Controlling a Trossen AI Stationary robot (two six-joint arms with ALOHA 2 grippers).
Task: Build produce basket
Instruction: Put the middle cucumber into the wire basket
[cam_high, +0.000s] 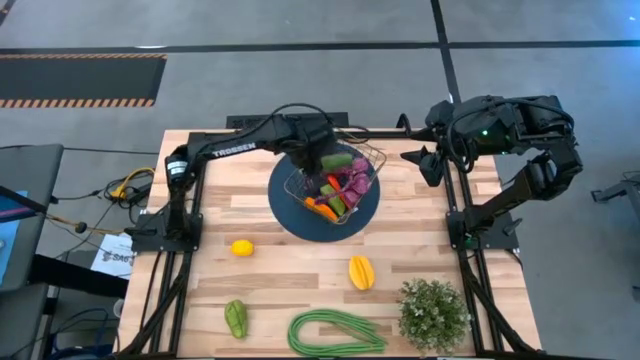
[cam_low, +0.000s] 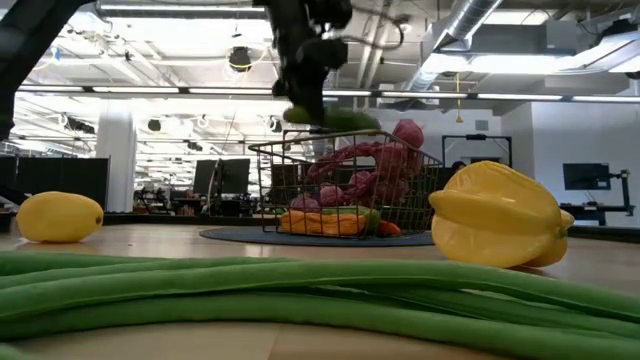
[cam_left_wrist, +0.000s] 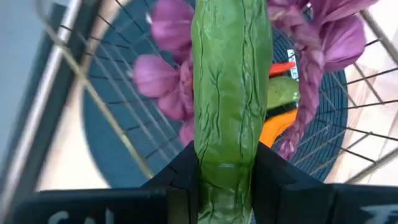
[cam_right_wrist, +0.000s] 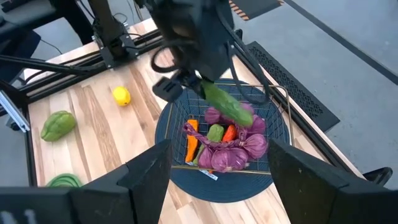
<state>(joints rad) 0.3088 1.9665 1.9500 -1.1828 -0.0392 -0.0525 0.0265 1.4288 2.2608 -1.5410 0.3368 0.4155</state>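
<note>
My left gripper (cam_high: 326, 156) hovers over the wire basket (cam_high: 372, 158) and is shut on a green cucumber (cam_left_wrist: 227, 93). The basket sits on a round dark blue plate (cam_high: 290, 215) and holds purple bulbs (cam_high: 356, 178), orange carrots (cam_high: 322, 209) and a green piece. In the low view, the cucumber (cam_low: 338, 120) is just above the basket's rim (cam_low: 300, 148). Lying on the table are a lemon (cam_high: 242, 247), a yellow fruit (cam_high: 361, 272), a green pepper (cam_high: 236, 318) and long beans (cam_high: 335, 333). My right gripper (cam_right_wrist: 221, 171) is open and waits by the table's far right. My left gripper pinches the cucumber near one end (cam_left_wrist: 225, 177) between its two fingers (cam_left_wrist: 184, 180), which lie across it. It comes from above, pointing down. The cucumber is lifted clear of the table and sticks out roughly level over the basket's contents.
A bushy potted plant (cam_high: 433, 313) stands at the near right corner. The beans (cam_low: 300, 290) stretch along the near edge. Bare wood lies left and right of the plate. Arm frames run down both table sides.
</note>
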